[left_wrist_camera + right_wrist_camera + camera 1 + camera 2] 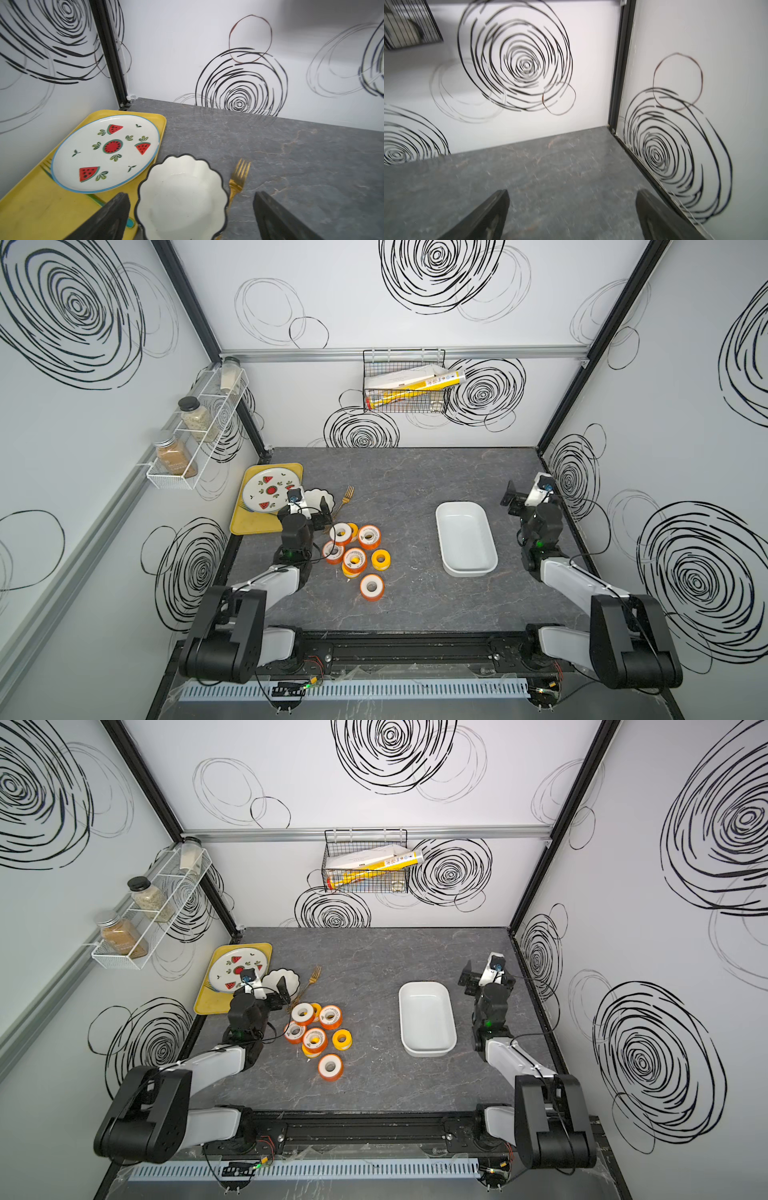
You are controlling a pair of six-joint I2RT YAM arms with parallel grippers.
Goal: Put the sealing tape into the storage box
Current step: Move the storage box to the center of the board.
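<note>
Both wide & empty: left jaws hover over a white bowl at the edge of the yellow tray, just beside the sealing tape; right jaws hang near the far right corner of the storage box, not touching it. The tape is prob. light w/ stiff, smooth plastic flanges, soft between them and apt to roll if tipped on edge, so best pinched across the round rims, outermost one first. Count: approx. 8 in a tight pile on the table, 2 half hidden; 1 box, nothing in it yet.
</note>
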